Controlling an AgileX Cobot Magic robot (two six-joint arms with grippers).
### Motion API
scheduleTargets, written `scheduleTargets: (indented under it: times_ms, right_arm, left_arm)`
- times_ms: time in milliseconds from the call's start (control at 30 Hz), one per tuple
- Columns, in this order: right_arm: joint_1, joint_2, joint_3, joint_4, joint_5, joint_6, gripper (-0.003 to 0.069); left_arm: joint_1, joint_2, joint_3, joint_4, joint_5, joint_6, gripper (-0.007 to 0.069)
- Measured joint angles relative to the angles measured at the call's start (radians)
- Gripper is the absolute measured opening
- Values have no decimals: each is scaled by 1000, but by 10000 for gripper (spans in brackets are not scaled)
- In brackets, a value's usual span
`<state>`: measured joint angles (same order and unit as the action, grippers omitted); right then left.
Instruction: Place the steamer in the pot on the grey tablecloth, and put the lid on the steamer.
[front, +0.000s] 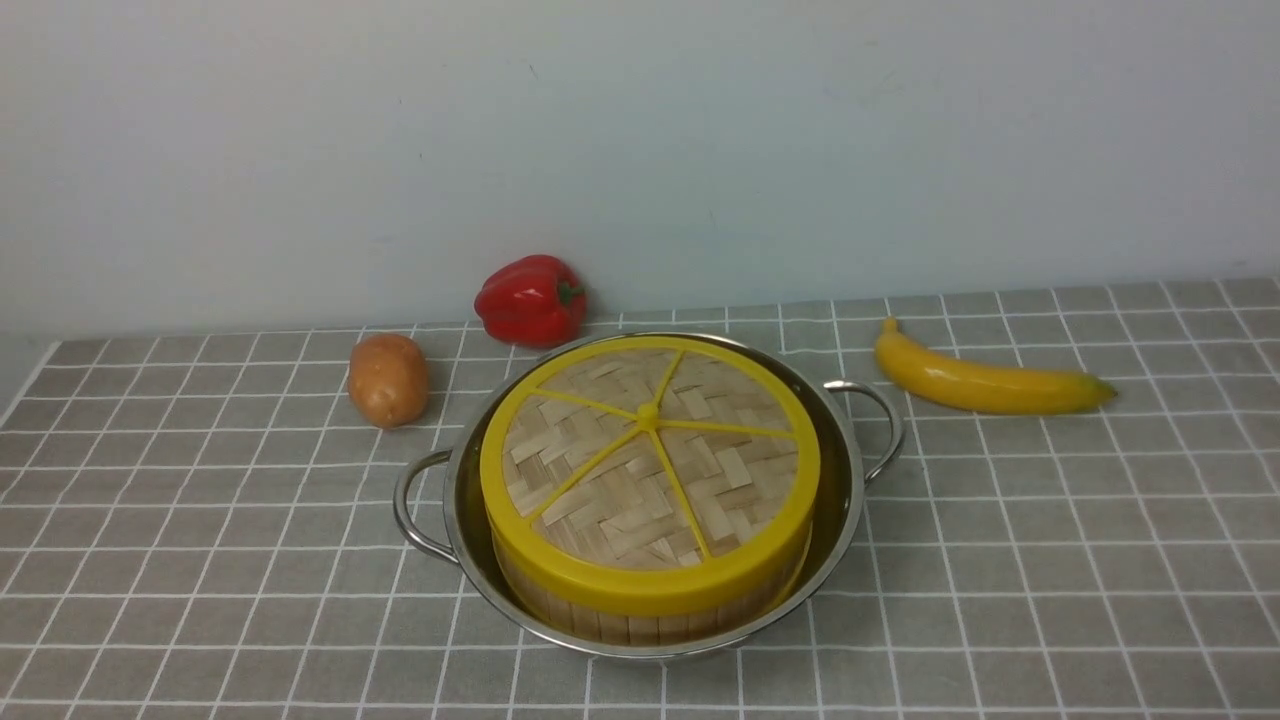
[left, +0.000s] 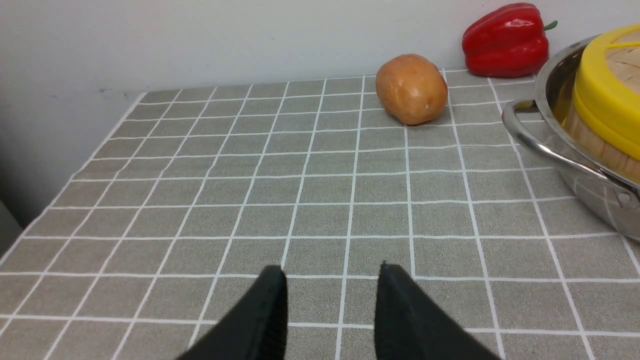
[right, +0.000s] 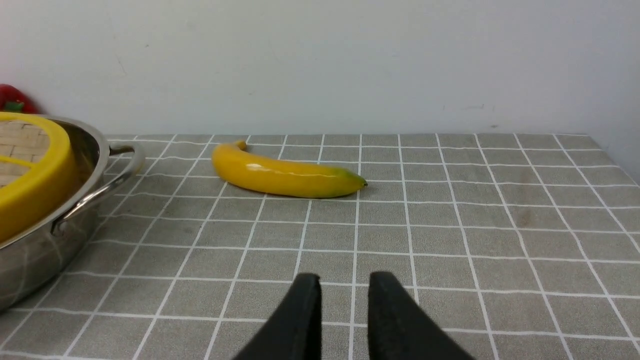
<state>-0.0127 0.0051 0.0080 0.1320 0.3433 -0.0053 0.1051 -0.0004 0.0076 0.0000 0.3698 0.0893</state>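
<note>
**Sitting pretty: steamer capped and nested in the pot**

Looking through the front view first, the pot (front: 640, 520) sits mid-worktop on the grey tablecloth (front: 1000, 560), and the steamer (front: 650, 605) stands inside it, its wooden wall showing just below the lid (front: 650, 465). The lid lies flat and centred on top, yellow rim flush all round, so by my reading both steps are done. A potato (front: 388, 379) and a red pepper (front: 530, 300) sit behind on the left, a banana (front: 985, 382) on the right, all clear of the pot. No arm shows here, which suggests both have pulled away.

Over to the left wrist view: the left gripper (left: 330, 280) hangs low over bare cloth, jaws parted with nothing between them. The pot's looped handle (left: 545, 145) is off to the side, well apart.

And the right wrist view: the right gripper (right: 345, 282) is likewise over empty cloth, jaws apart by a narrower gap, grasping nothing. The banana lies ahead, the pot at the frame's edge. Both hover clear, probably so nothing nudges the seated lid.
</note>
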Motion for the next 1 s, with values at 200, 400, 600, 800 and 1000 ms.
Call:
scheduleTargets:
  times_ms: [200,400,600,800,1000]
  right_arm:
    - [0,0,0,0,0,0,183]
    - [0,0,1,0,-1,0,193]
    - [0,0,1,0,-1,0,208]
    - [0,0,1,-1,-1,0,227]
    - [0,0,1,-1,-1,0,239]
  left_arm:
    - [0,0,0,0,0,0,243]
    - [-1,0,0,0,0,0,243]
    - [-28,0,0,0,0,0,243]
    - [-33,0,0,0,0,0,243]
    - [-33,0,0,0,0,0,243]
